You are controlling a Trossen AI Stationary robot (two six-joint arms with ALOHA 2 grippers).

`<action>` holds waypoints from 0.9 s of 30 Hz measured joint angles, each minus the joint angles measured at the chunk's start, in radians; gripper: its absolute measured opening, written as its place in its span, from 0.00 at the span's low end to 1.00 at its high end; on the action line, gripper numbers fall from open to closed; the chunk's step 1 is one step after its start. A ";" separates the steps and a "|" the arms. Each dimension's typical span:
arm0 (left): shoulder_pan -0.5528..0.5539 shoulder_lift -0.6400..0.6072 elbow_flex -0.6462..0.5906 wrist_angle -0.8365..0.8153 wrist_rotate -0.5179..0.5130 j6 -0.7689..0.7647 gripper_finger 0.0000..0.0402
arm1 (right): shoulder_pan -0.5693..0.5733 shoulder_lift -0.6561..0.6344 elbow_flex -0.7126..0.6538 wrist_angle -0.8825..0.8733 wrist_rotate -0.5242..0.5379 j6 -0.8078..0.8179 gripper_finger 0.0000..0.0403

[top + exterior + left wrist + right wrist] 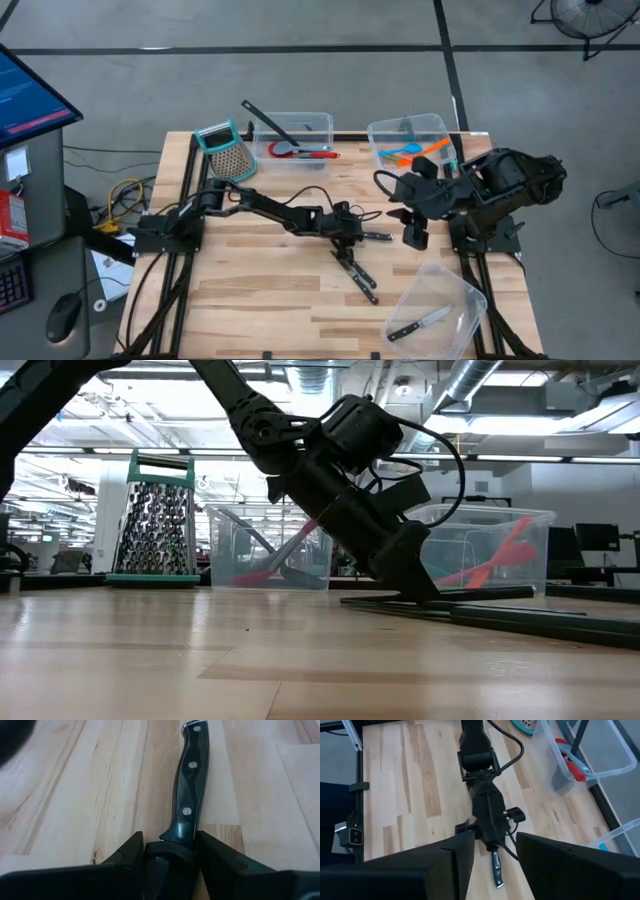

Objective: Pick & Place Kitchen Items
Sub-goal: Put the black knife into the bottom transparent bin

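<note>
My left gripper (350, 233) is low at the table's middle, tilted down onto the wood (412, 588), shut on a black-handled knife (190, 785). The knife's riveted handle sticks out past the fingers toward the right arm (496, 868). Two more black-handled knives (357, 272) lie flat on the table just nearer. My right gripper (415, 236) hovers to the right of the left gripper, open and empty, above the table. A further knife (420, 323) lies in the tipped clear bin (455, 290). My left gripper has the knife between its two fingers (131, 851) at the blade end of the handle (172, 834). The fingers slant down from the table's left and point along the knife. The handle lies flat on the table. My own fingers hide the blade and the exact contact.
Two clear bins stand at the far edge: one (318, 122) with a red-headed spatula and a black ladle, one (440, 125) with orange and blue utensils. A teal-framed grater (226, 148) stands far left. Bare wood (250, 290) lies near left.
</note>
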State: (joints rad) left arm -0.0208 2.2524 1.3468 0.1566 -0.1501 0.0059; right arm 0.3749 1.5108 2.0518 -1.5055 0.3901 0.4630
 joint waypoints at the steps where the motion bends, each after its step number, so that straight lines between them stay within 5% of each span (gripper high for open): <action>1: 0.000 -0.002 0.000 0.000 0.000 0.000 0.30 | 0.008 0.000 0.000 0.000 0.010 0.006 0.35; 14: -0.002 -0.158 -0.016 -0.118 0.008 0.017 0.30 | 0.118 0.000 0.000 -0.002 0.108 0.084 0.35; 27: 0.001 -0.549 -0.306 -0.121 -0.033 0.006 0.30 | 0.269 -0.002 -0.033 -0.066 0.321 0.267 0.35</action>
State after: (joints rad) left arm -0.0200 1.7036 1.0407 0.0359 -0.1829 0.0123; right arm 0.6437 1.5086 2.0192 -1.5711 0.7111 0.7304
